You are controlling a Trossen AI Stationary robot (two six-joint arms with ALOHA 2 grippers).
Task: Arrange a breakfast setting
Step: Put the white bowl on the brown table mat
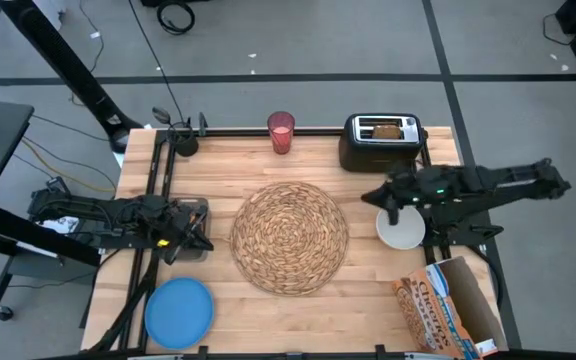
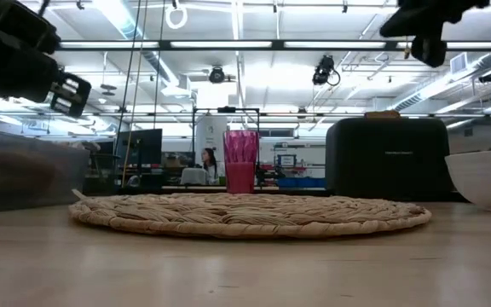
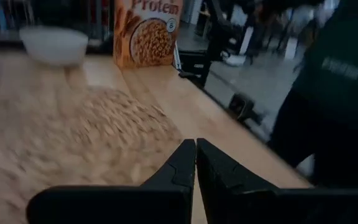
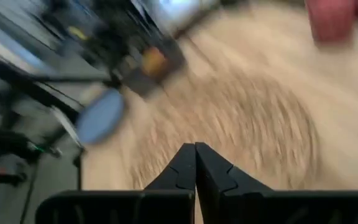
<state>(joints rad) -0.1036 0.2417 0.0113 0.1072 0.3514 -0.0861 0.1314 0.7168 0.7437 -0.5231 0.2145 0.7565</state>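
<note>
One placemat [image 1: 289, 237] — one bowl [image 1: 401, 229], one plate [image 1: 179, 311]

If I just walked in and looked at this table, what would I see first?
The big round straw placemat in the middle of the table, with nothing on it yet. Then the pink cup at the far edge beside the black toaster with toast in it, and the blue plate at the near left corner. The two arms hang on either side, the left gripper and right gripper both shut and empty.
</note>
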